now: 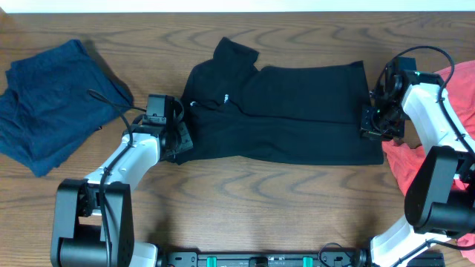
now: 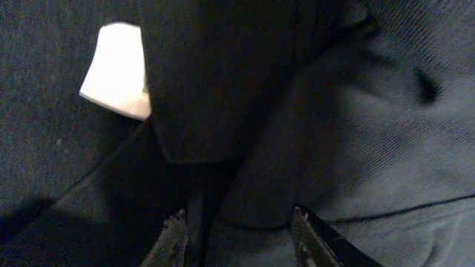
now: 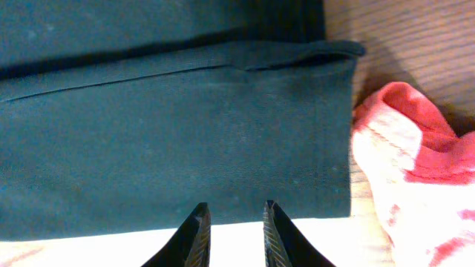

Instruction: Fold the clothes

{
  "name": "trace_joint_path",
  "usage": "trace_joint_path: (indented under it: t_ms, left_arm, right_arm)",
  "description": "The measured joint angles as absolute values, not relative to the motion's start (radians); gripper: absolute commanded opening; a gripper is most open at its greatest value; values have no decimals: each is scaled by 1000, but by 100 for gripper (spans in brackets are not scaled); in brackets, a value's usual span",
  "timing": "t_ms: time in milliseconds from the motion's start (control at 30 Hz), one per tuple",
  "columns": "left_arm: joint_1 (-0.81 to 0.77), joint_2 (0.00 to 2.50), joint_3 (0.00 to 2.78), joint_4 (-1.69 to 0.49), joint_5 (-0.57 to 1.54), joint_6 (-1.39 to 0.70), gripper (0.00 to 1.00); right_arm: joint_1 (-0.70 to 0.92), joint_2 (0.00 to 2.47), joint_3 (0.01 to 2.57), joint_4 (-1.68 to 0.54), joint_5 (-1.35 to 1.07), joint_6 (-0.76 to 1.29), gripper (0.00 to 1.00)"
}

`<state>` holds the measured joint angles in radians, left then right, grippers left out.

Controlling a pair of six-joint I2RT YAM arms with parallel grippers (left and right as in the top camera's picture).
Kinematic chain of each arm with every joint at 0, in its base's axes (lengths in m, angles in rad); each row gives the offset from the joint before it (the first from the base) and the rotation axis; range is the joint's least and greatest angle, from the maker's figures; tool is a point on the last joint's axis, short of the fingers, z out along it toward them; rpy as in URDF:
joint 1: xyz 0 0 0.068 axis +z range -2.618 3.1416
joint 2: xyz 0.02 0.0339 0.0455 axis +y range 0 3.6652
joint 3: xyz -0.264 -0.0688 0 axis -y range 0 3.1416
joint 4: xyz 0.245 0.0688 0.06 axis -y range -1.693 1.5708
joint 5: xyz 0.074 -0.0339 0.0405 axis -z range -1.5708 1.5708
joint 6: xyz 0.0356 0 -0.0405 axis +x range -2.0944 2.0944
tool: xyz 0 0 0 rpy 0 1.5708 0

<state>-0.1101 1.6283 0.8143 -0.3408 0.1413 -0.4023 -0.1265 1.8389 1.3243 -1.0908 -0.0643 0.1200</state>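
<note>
A black collared shirt [image 1: 297, 111] lies spread across the middle of the table, its collar [image 1: 236, 53] at the back left. At the shirt's left edge my left gripper [image 1: 180, 137] is pressed in; in the left wrist view its jaws [image 2: 237, 222] stand apart with a ridge of black fabric [image 2: 252, 148] between them, beside a white label [image 2: 115, 70]. My right gripper [image 1: 380, 122] is at the shirt's right edge. The right wrist view shows those fingers [image 3: 236, 211] a narrow gap apart over the shirt's hem [image 3: 171, 141], holding nothing.
A crumpled navy blue garment [image 1: 52, 104] lies at the far left of the table. A coral-red garment [image 1: 445, 141] is bunched under the right arm and also lies just right of the black hem as coral-red cloth [image 3: 415, 163]. Bare wood [image 1: 260, 193] runs along the front.
</note>
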Motion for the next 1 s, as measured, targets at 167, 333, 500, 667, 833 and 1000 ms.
trace_joint_path:
  t_ms: [167, 333, 500, 667, 833, 1000]
  left_arm:
    - [-110, 1628, 801, -363, 131, -395, 48]
    - [-110, 1605, 766, -356, 128, -392, 48]
    - [-110, 1584, 743, -368, 127, -391, 47]
    - [-110, 1568, 744, -493, 126, -388, 48]
    - [-110, 1563, 746, -635, 128, -386, 48]
    - [-110, 1555, 743, -689, 136, -380, 50]
  right_arm:
    - [-126, 1837, 1237, -974, -80, 104, 24]
    - [-126, 1837, 1079, -785, -81, 96, 26]
    - [-125, 1808, 1028, -753, -41, 103, 15]
    - [-124, 1800, 1010, -876, 56, 185, 1]
    - [-135, 1800, 991, -955, 124, 271, 1]
    - [-142, 1776, 971, -955, 137, 306, 2]
